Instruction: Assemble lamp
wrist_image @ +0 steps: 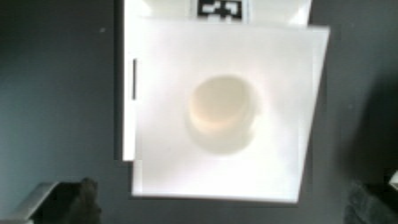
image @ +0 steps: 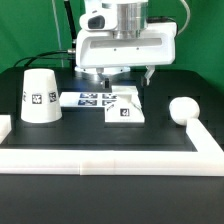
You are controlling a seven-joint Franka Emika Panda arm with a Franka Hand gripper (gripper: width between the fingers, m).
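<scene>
The white truncated-cone plastic shade (image: 40,95) looks matt and smooth. The blocky square white plastic base (image: 125,108) has the same dull, even finish, and in the wrist view its top face (wrist_image: 222,110) is smooth and unpolished. The ball-shaped white plastic bulb (image: 182,110) is smooth with a faint sheen. The black tabletop (image: 60,132) appears matt and non-reflective. The long white border rail (image: 100,160) looks like matt plastic. The thin flat white marker board (image: 88,99) seems matt, with printed tags. The pincer (image: 124,76) hangs from a white, slightly glossy hard shell.

A marker board (image: 86,98) lies on the black table (image: 100,135), which a white rail (image: 110,160) borders in front.
</scene>
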